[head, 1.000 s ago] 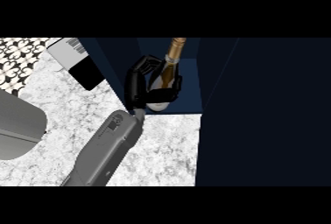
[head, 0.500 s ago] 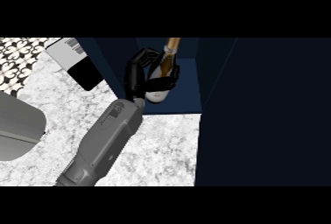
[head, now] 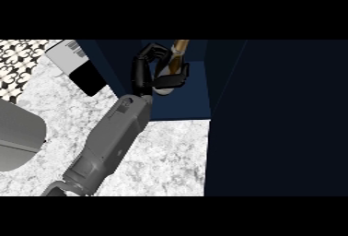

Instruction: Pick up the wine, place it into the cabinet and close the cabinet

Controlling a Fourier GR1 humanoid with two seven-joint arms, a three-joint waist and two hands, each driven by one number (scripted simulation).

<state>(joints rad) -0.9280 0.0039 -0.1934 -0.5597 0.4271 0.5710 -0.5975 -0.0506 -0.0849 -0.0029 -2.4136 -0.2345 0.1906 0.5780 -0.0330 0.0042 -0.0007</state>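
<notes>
The wine bottle [head: 180,48] shows a brown-gold neck and a pale body, mostly hidden by my hand. It is inside the dark blue cabinet [head: 182,105], near its left wall. My left hand [head: 141,69] reaches in from the lower left. Its fingers curl over the bottle from the left, and the thumb [head: 170,81] lies across the near side. I cannot tell whether the bottle stands on the cabinet floor. My right hand is not in view.
A wide dark blue panel [head: 279,120], apparently the open cabinet door, fills the right side. A white and black flat object [head: 76,65] lies on the marble counter [head: 166,156] at the upper left. A grey rounded object [head: 17,133] sits at the left edge.
My left hand has carried the bottle deeper into the cabinet, up the view. Less of the bottle's neck shows now.
</notes>
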